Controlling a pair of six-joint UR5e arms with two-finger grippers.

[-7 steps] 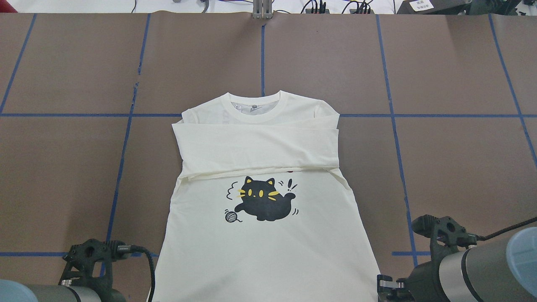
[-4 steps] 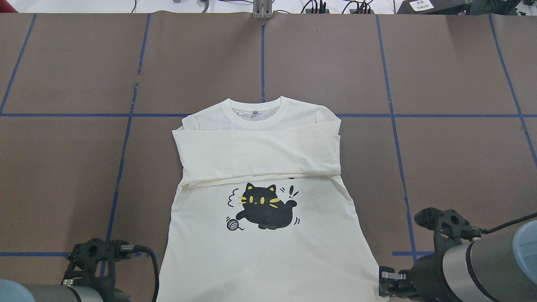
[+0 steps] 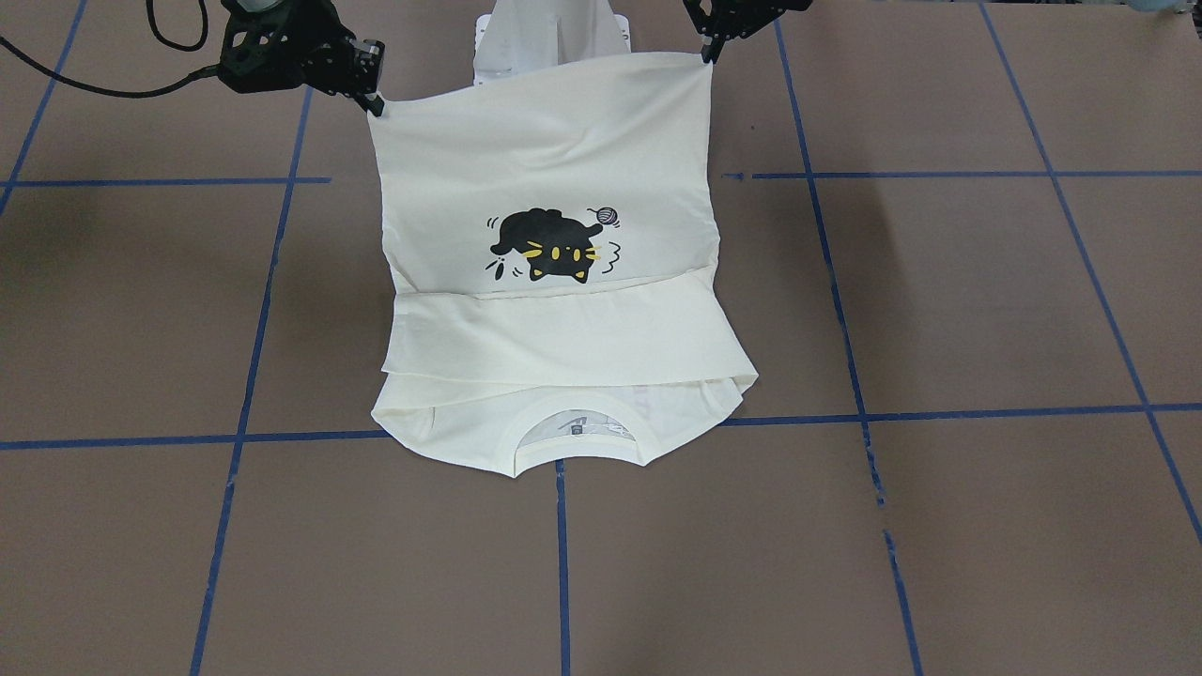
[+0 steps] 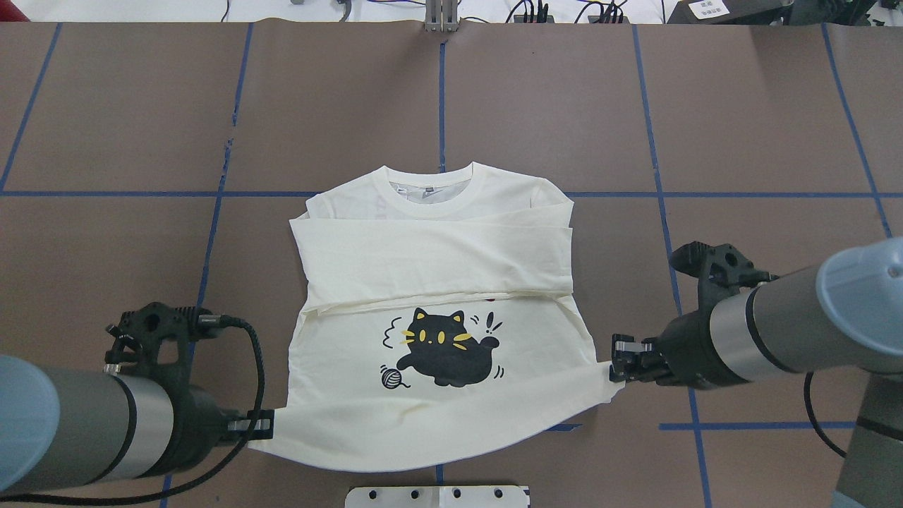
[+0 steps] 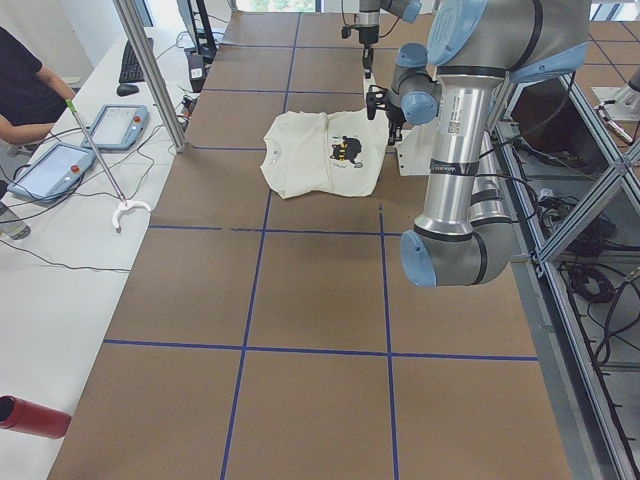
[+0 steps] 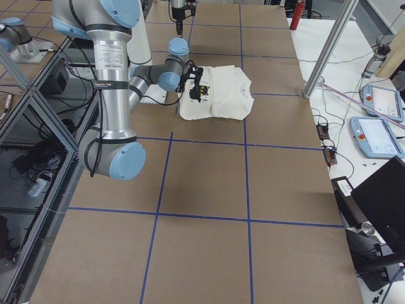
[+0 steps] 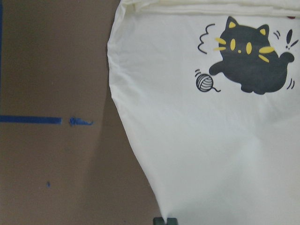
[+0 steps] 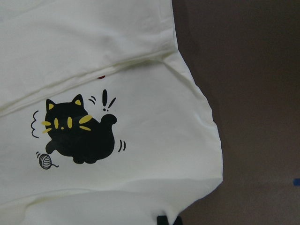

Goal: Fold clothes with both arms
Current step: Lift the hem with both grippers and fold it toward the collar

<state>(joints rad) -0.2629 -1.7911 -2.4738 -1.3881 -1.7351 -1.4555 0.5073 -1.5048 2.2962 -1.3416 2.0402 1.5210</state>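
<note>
The cream shirt (image 4: 437, 240) lies collar-far on the brown table, both sleeves folded across its chest above the black cat print (image 4: 441, 346). Its near hem is raised above the table, held at both corners. My left gripper (image 4: 257, 425) is shut on the hem's left corner, my right gripper (image 4: 621, 360) on the right corner, a little further forward. In the front-facing view the shirt (image 3: 554, 141) rises toward the left gripper (image 3: 706, 52) and the right gripper (image 3: 374, 99). Each wrist view shows the shirt (image 7: 211, 140) (image 8: 117, 187) spreading away from the fingertips (image 7: 164, 220) (image 8: 168, 219).
The white pedestal base (image 4: 437, 496) sits just behind the lifted hem. Blue tape lines (image 4: 441, 92) grid the table. Beyond the far edge a person (image 5: 20, 90) sits by tablets (image 5: 115, 125), with a metal post (image 5: 150, 70) and a red cylinder (image 5: 30, 415) nearby.
Both grippers have travelled forward with the hem corners, lifting the lower shirt off the table. The hem now sags between them, the right corner carried further than the left.
</note>
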